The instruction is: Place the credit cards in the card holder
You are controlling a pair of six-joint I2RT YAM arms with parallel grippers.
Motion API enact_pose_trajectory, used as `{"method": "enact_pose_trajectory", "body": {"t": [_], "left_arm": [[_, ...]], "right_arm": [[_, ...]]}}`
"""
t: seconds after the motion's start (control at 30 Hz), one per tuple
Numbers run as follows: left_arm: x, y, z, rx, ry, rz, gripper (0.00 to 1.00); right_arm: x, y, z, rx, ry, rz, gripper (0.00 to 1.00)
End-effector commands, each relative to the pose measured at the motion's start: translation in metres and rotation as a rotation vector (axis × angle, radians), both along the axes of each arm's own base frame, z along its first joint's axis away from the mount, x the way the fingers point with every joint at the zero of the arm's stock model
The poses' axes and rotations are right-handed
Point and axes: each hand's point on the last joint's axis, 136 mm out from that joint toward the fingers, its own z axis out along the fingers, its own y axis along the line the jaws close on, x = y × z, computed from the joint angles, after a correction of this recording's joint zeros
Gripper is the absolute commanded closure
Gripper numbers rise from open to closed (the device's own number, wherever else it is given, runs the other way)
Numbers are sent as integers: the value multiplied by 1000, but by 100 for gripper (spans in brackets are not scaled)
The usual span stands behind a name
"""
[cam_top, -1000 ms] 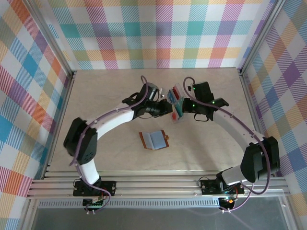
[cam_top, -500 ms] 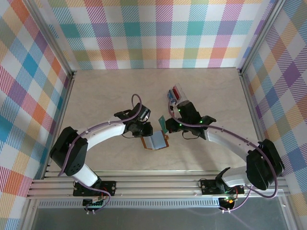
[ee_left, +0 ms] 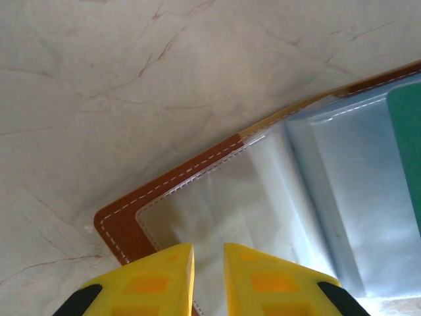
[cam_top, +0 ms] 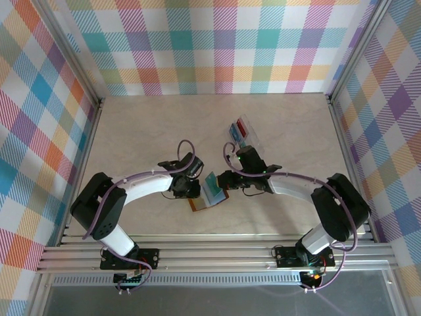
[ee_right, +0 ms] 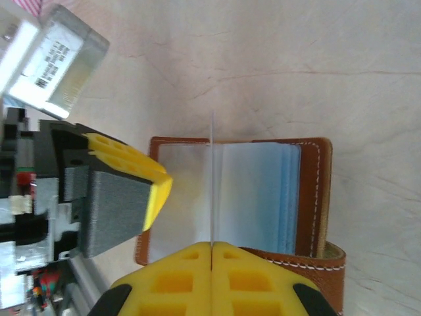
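The brown card holder [cam_top: 212, 198] lies open on the table, its clear pockets facing up. My right gripper [cam_top: 222, 180] is shut on a teal-green credit card [cam_top: 212, 179], held on edge just above the holder's middle fold [ee_right: 212, 178]. The card's green corner shows in the left wrist view [ee_left: 408, 145]. My left gripper [cam_top: 195, 191] presses its tips on the left clear pocket [ee_left: 217, 210] near the brown corner [ee_left: 118, 224]. Its fingers [ee_left: 164, 276] stand nearly together with nothing between them. More red and blue cards sit in the clear tray [cam_top: 242, 131].
The clear tray stands behind the right arm, toward the back of the table. Both arms reach inward and meet over the holder, and the left gripper [ee_right: 154, 187] stands close beside the held card. Checked walls and metal rails [cam_top: 92, 131] enclose the table.
Both arms have swung from the tray toward me, down to the card holder. The right gripper brought the teal-green card along, and the left tips now rest on the holder, which has turned slightly.
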Motion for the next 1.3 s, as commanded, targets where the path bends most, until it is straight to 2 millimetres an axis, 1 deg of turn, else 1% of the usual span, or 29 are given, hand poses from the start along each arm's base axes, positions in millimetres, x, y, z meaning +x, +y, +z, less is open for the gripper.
{"method": "enact_pose_trajectory", "body": {"t": [0.0, 0.2, 0.33, 0.47, 0.63, 0.83, 1.27], "left_arm": [[-8, 10, -6, 54, 8, -20, 80], [-13, 16, -15, 80, 24, -19, 81], [-16, 17, -19, 77, 32, -18, 81], [-16, 16, -22, 76, 39, -19, 81], [-16, 16, -24, 76, 41, -22, 81], [-17, 15, -26, 72, 44, -24, 81], [-19, 16, -27, 67, 49, -23, 81]], "right_arm": [[-11, 15, 2, 88, 61, 49, 100], [-16, 14, -17, 70, 141, 40, 100], [-23, 9, -30, 41, 177, 30, 100], [-28, 3, -37, 21, 194, 20, 100], [-37, 3, -44, 21, 226, 37, 100], [-38, 10, -45, 52, 243, 65, 100], [-26, 29, -45, 91, 267, 93, 100]]}}
